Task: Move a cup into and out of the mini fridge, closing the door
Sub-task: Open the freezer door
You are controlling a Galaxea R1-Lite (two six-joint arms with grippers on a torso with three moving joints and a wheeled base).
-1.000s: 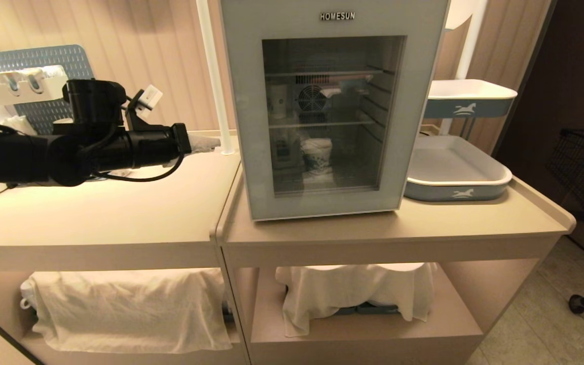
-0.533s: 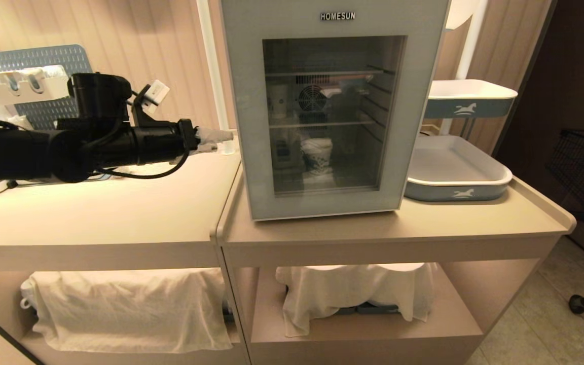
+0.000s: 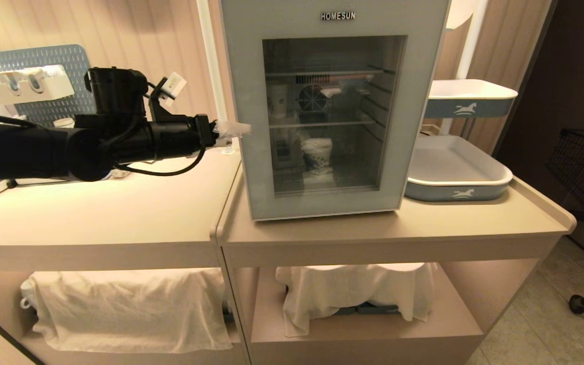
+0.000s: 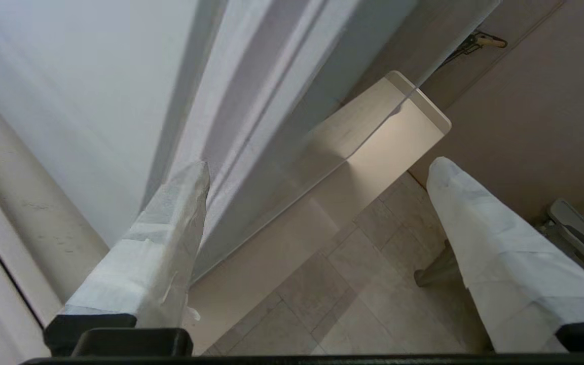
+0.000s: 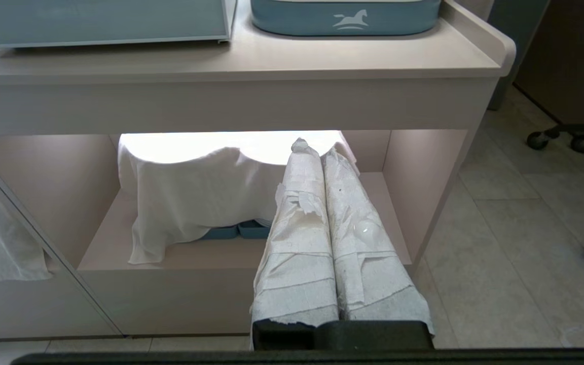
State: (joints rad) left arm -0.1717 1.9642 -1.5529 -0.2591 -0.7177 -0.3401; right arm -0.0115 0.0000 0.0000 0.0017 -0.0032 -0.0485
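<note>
Cup (image 3: pixel 317 154) inside fridge, left tool (image 3: pixel 234 133) outside

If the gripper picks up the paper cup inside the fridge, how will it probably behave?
The cup looks like thin paper, so probably light and easily crushed by a firm squeeze. It is tapered and stands upright, so a sideways push might tip it. It sits behind the shut door, so details stay dim.

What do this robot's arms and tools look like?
The left arm is matte black and tubular, with a looping black cable and a small white tag. The left tool and right tool each have two tapered fingers wrapped in white cloth tape.
</note>
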